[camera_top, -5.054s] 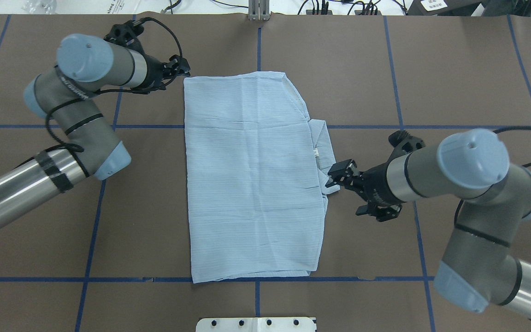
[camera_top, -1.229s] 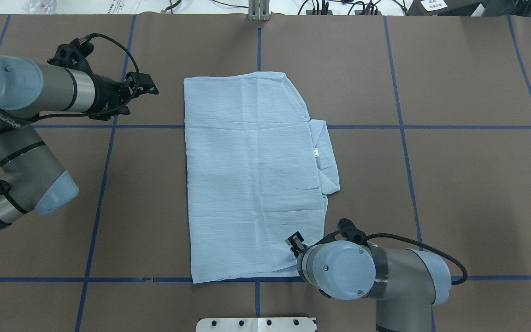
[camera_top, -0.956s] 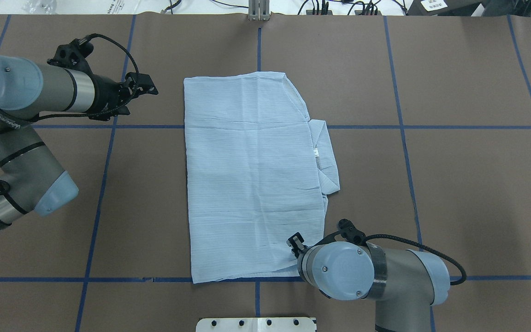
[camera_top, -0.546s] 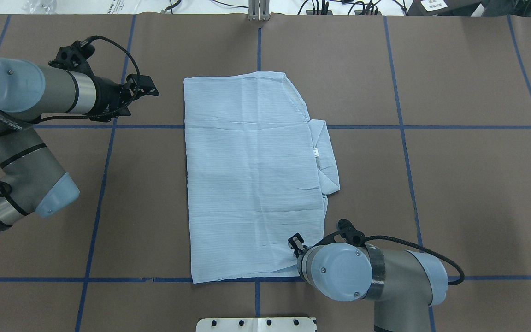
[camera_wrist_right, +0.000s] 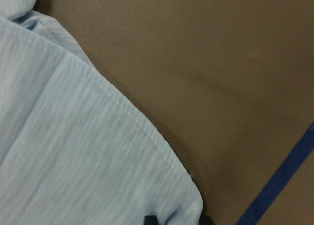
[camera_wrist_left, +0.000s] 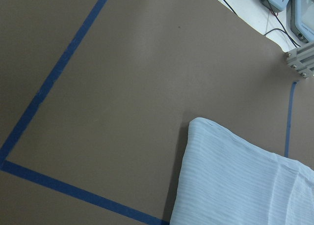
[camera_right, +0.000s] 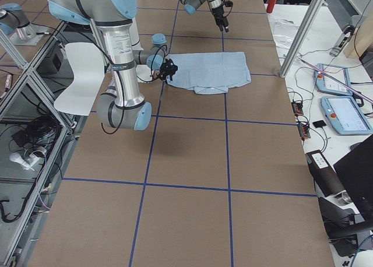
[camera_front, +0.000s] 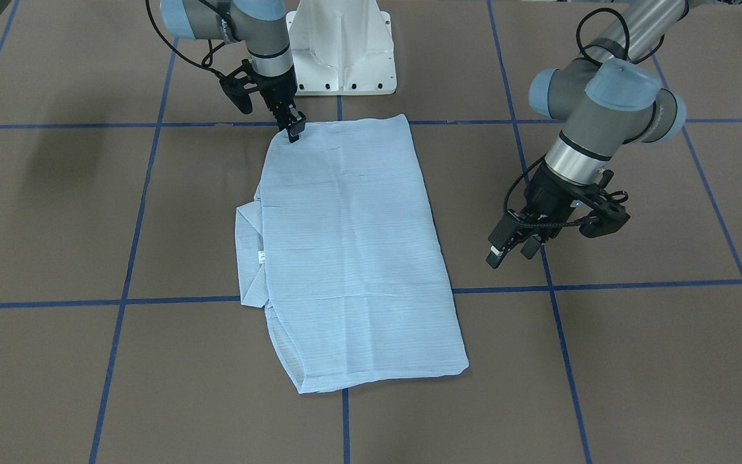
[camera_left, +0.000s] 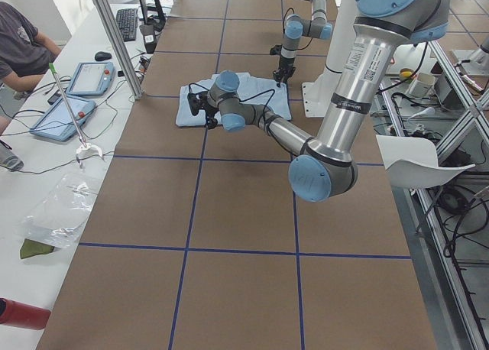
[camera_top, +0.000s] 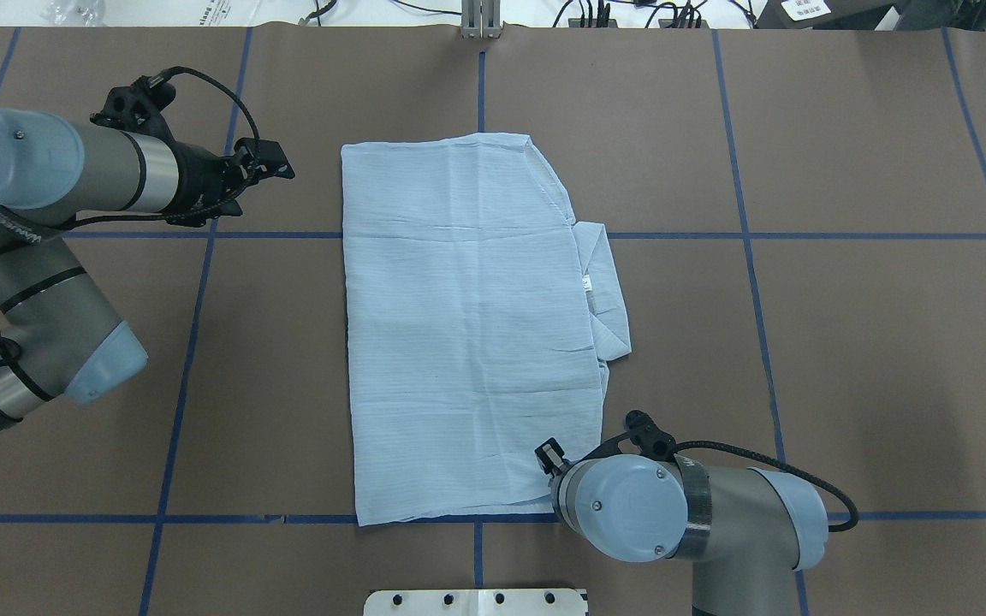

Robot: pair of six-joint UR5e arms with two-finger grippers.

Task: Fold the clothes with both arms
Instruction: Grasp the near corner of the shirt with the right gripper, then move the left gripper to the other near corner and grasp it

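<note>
The pale-blue striped shirt (camera_top: 467,325) lies folded into a long rectangle in the middle of the table, its collar (camera_top: 606,291) and small white label sticking out on one side. My right gripper (camera_front: 295,131) sits on the shirt's corner nearest the robot base. The right wrist view shows the hem corner (camera_wrist_right: 73,151) with two dark fingertips (camera_wrist_right: 149,220) closing on it. From overhead the wrist hides most of this gripper (camera_top: 549,452). My left gripper (camera_front: 509,251) hovers open over bare table, well off the shirt's far edge (camera_top: 279,164). The left wrist view shows only a shirt corner (camera_wrist_left: 235,181).
Blue tape lines mark a grid on the brown table cover. The white pedestal base (camera_front: 342,51) stands just behind the shirt's near edge. A person (camera_left: 19,37) sits beside tablets (camera_left: 84,79) past the table's far side.
Since 5 s ago the left gripper has pulled back from the shirt's far corner, and the right arm has swung from the collar to the near corner. In the last second the right wrist only edged slightly.
</note>
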